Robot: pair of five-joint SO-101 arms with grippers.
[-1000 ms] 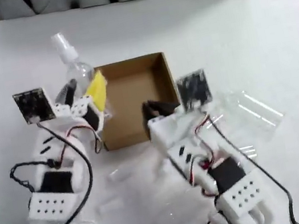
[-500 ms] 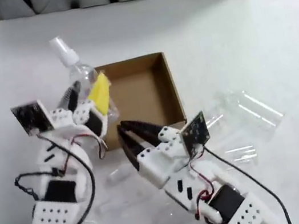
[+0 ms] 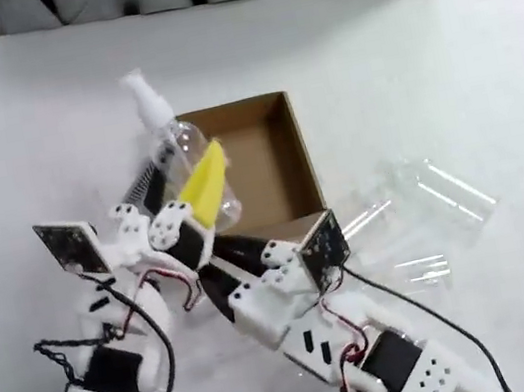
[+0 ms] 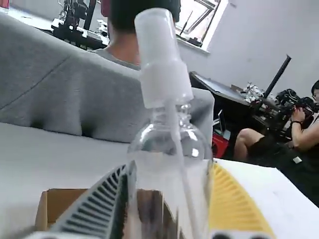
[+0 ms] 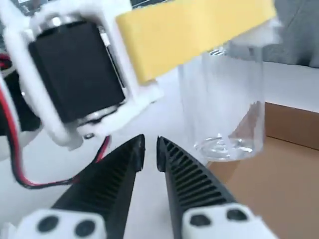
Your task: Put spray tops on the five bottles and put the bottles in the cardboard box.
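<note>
The left gripper (image 3: pixel 187 160) is clamped on a clear bottle (image 3: pixel 178 135), with its yellow finger (image 3: pixel 207 183) on one side of the body and its black ribbed finger (image 3: pixel 143 184) on the other. The bottle carries a white spray top (image 3: pixel 143 87) and is tilted, with the top leaning away from the arms. In the high view the bottle hangs over the left wall of the cardboard box (image 3: pixel 273 143), its base toward the near left corner. In the left wrist view the spray top (image 4: pixel 162 59) stands above the rounded shoulder of the bottle (image 4: pixel 167 159), and the two fingers flank the body below, with a corner of the box (image 4: pixel 50 211) behind them.

The right gripper (image 5: pixel 149 145) sits low at the near side of the box, just beside the left gripper's wrist. Its two black fingers are drawn nearly together, with only a thin slit between the tips and nothing held. From its wrist view the bottle's base (image 5: pixel 224 139) hangs just above and beyond those tips, over the brown box (image 5: pixel 284 174), without touching them.

To the right of the box, more clear bottles (image 3: pixel 431 202) lie on the white surface (image 3: pixel 401 60); their number cannot be told.
</note>
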